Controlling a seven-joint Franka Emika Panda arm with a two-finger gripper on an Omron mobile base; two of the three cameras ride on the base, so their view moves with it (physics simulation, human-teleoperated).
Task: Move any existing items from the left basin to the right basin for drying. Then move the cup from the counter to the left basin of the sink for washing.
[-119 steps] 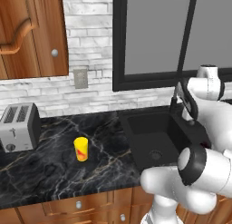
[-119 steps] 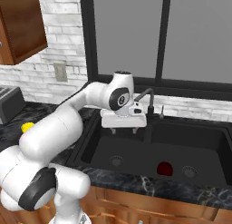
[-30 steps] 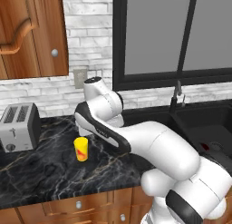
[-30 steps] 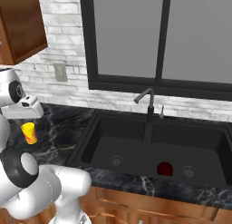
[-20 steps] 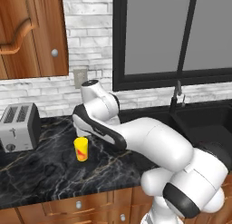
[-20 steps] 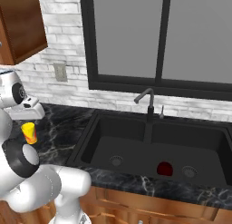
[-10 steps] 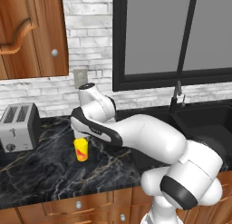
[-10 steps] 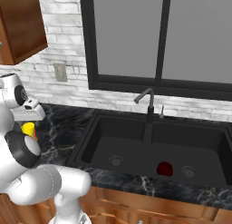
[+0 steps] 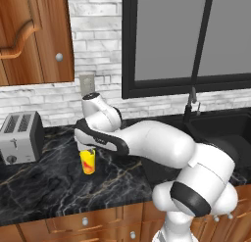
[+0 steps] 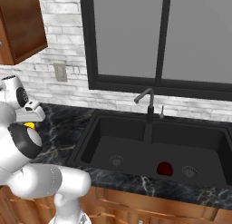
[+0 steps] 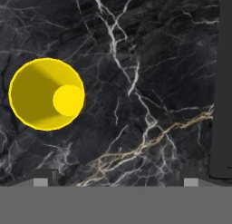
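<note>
Your arm has swung away from the sink (image 10: 154,146) and come down over the cup (image 9: 88,160), which stands upright on the counter (image 9: 44,182), right of the toaster (image 9: 19,137). Compared with 6 seconds ago, when the hand was over the basins, the hand now hangs low above the cup; over the last second it dropped closer to the rim.

From the hand camera you look straight into the open cup (image 11: 46,94), off to one side of the gripper (image 11: 115,180), whose 2 fingertips stand wide apart with nothing between them. You will likely need to shift the hand toward the cup before closing.

The small dark red object (image 10: 164,168) lies in the right basin (image 10: 190,150) near the drain, and the left basin (image 10: 115,143) looks clear, so the first step seems done. Only the cup remains.
</note>
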